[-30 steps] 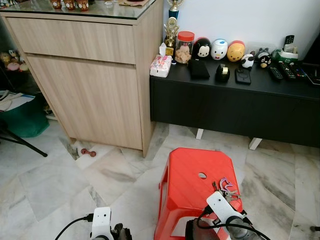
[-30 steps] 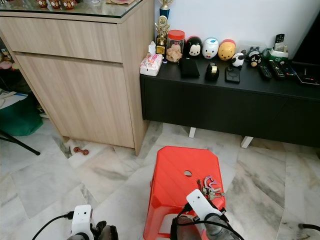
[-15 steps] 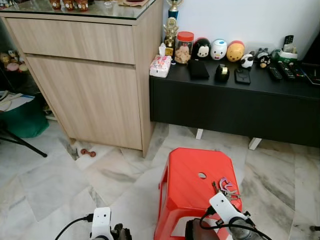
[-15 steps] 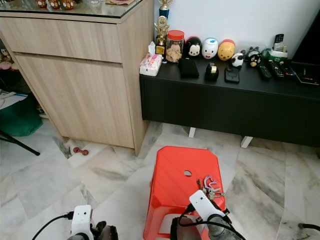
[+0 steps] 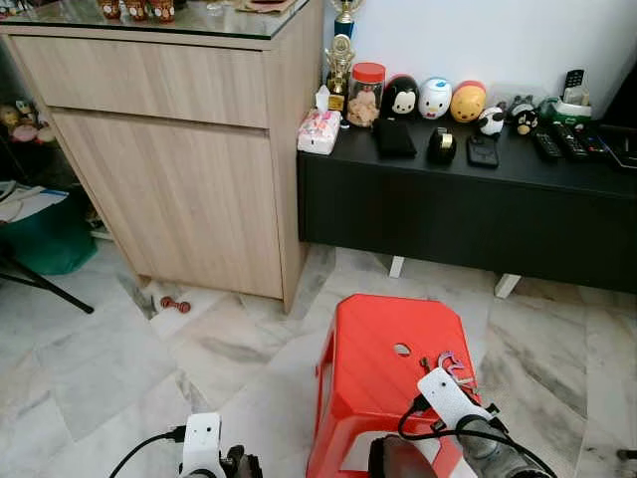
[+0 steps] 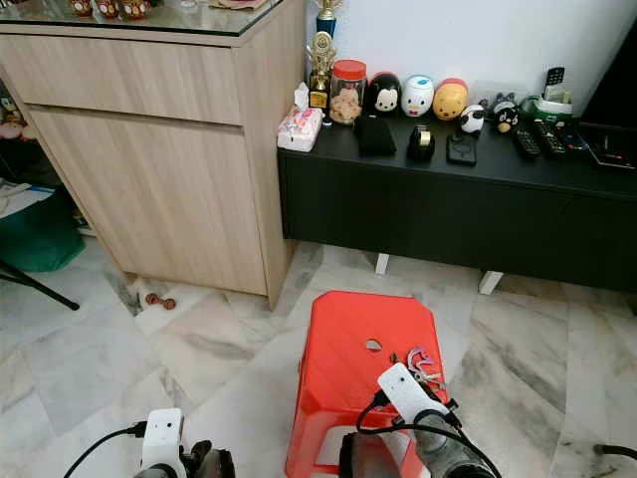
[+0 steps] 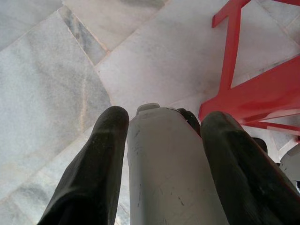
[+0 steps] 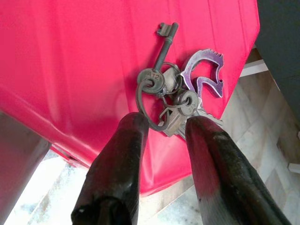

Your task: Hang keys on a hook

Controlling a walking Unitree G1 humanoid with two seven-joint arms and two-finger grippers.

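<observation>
Marble floor [image 5: 90,368] is carrying a red stool [image 5: 373,373]; the right gripper [image 8: 164,126] is hovering narrowly parted, fingertips flanking the keys [image 8: 176,96], gripping nothing.

Marble floor [image 5: 119,368], wooden cabinet [image 5: 179,159], black console [image 5: 468,209], white wall [image 5: 498,40]

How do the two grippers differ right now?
The right gripper reaches over the red stool, its fingers either side of the keys lying there; the left gripper points down at bare marble floor beside the stool. The right gripper's fingers frame the keys, while the left's frame a pale grey part of the robot. Both have two long black fingers, spread apart.
</observation>
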